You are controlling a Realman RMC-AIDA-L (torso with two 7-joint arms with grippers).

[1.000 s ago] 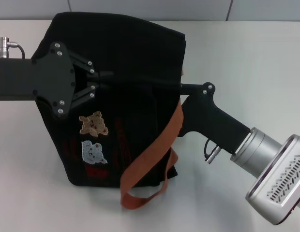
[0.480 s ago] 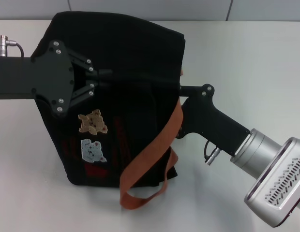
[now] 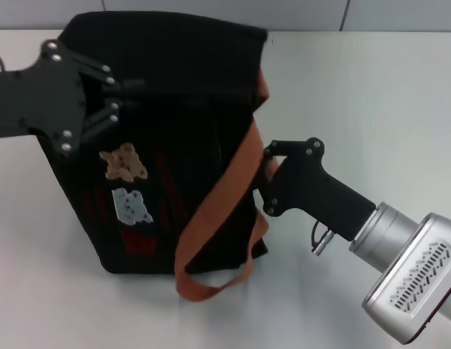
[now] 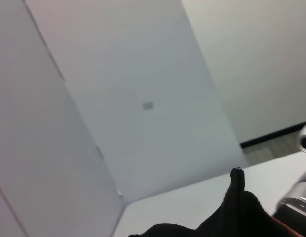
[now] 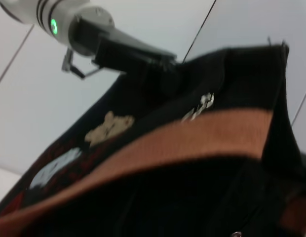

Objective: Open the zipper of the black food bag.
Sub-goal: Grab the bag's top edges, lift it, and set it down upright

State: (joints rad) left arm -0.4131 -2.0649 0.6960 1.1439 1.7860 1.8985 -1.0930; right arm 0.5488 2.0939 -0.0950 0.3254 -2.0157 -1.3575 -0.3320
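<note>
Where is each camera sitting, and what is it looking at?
Head view: looks down from the robot's head at the black food bag on the table; both arms show, left gripper at the bag's top, right gripper beside its strap.
Left wrist view: aims up past a bag corner at the walls; none of its own arm shows.
Right wrist view: looks close along the bag's side; the left arm shows behind.
All three share the bag.

Three Cameras, One Bag

The head camera looks steeply down from above, with the black bag (image 3: 174, 145) at centre left of the frame and the white table (image 3: 371, 94) around it. The left wrist camera tilts upward at pale walls, catching only a bag corner (image 4: 237, 207) at lower right. The right wrist camera sits very close to the bag's side, facing the orange strap (image 5: 192, 138). All three views share the bag.
</note>
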